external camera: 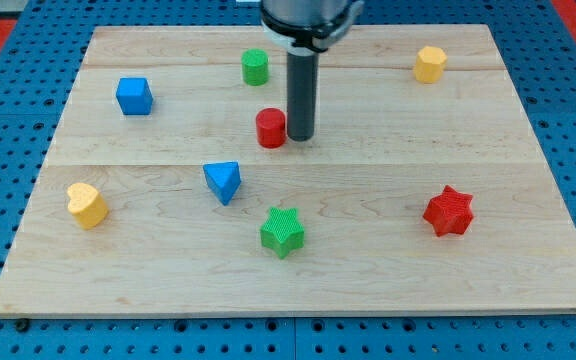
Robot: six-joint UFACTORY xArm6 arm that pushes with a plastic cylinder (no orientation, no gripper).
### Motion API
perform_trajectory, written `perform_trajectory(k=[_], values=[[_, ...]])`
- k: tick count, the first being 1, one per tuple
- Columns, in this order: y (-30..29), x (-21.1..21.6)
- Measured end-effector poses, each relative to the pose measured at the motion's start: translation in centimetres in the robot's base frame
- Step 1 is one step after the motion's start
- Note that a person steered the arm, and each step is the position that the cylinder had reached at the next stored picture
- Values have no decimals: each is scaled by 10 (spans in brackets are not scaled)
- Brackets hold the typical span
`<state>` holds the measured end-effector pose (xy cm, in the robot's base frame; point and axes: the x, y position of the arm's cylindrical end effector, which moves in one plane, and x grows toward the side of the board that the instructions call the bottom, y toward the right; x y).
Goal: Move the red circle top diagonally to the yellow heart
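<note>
Pale wood board (528,240) w/ visible grain, on blue pegboard. Blocks look smooth, matte plastic. Red circle (271,128) is a short cylinder near board centre, well apart from yellow heart (87,205) at view's left, lower down. No claw here, just a dark rod: my tip (300,138) sits just right of red circle, touching or nearly so; holds nothing. Blue triangle (223,182) lies between circle & heart. Also green cylinder (255,67), blue cube (134,96), yellow hexagon (429,64), green star (283,231), red star (449,211).
</note>
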<state>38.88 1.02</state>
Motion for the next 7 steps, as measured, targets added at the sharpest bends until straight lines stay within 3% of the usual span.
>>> perform_trajectory(k=[1,2,4,6,7], values=[[-26,-14],[-104,13],[-77,13],[-153,78],[-101,63]])
